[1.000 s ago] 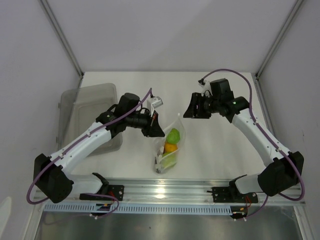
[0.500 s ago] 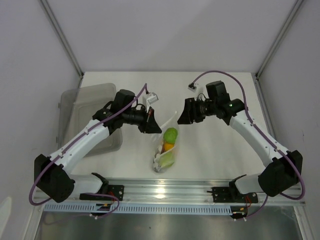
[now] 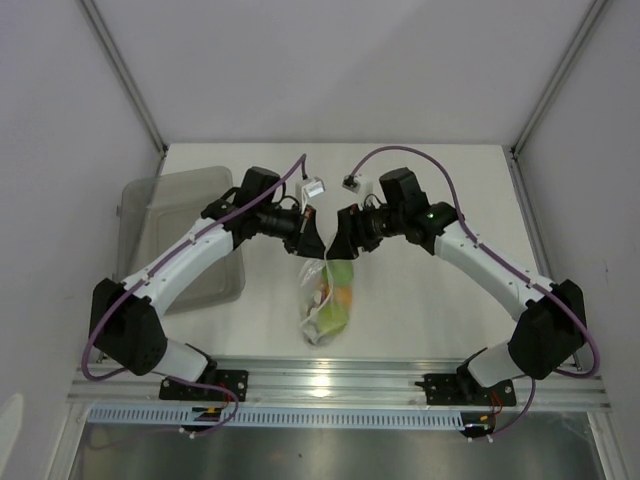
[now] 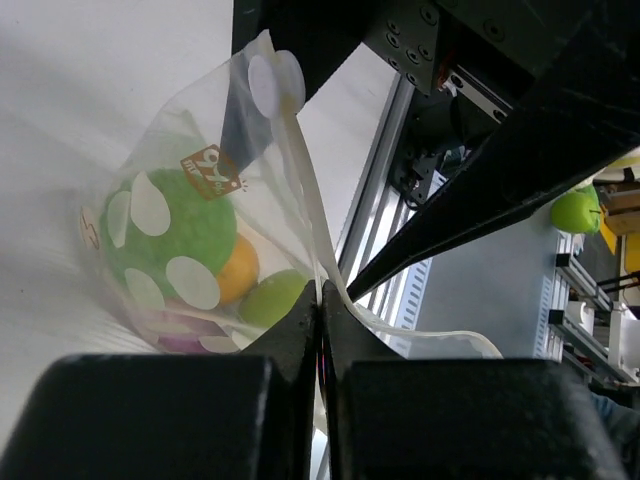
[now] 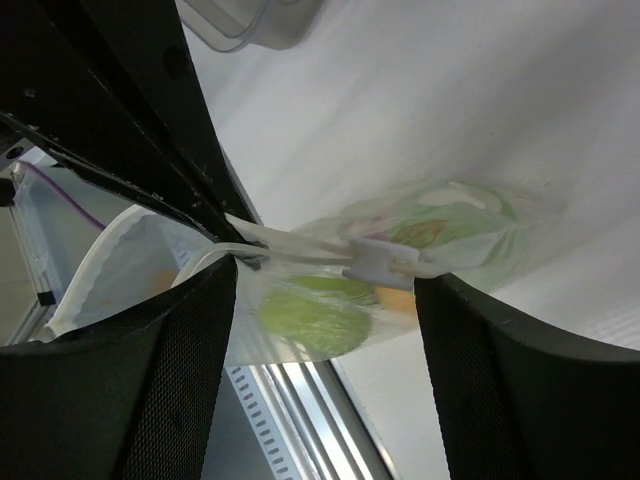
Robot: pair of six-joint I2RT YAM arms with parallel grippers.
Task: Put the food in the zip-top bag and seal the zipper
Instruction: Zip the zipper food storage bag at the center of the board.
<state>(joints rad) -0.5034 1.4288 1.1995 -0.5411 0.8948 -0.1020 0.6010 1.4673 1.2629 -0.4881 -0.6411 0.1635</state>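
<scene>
The zip-top bag (image 3: 328, 300) hangs from my left gripper (image 3: 318, 246), its bottom on the table. In the left wrist view the left gripper (image 4: 321, 320) is shut on the bag's mouth edge, the zipper strip (image 4: 300, 165). Inside the bag (image 4: 150, 160) are the round green fruit (image 4: 175, 225), the orange-yellow fruit (image 4: 240, 272), the pear (image 4: 275, 298) and a bit of purple eggplant (image 4: 175, 342). My right gripper (image 3: 341, 244) is open right beside the left one. In its wrist view the right gripper (image 5: 325, 290) straddles the bag's top (image 5: 400, 235); its fingers are not touching it.
The translucent grey bin (image 3: 178, 195) stands at the table's left, behind the left arm; its corner shows in the right wrist view (image 5: 250, 20). The metal rail (image 3: 340, 378) runs along the near table edge below the bag.
My right gripper has moved left to the bag's top. My left gripper has barely moved.
</scene>
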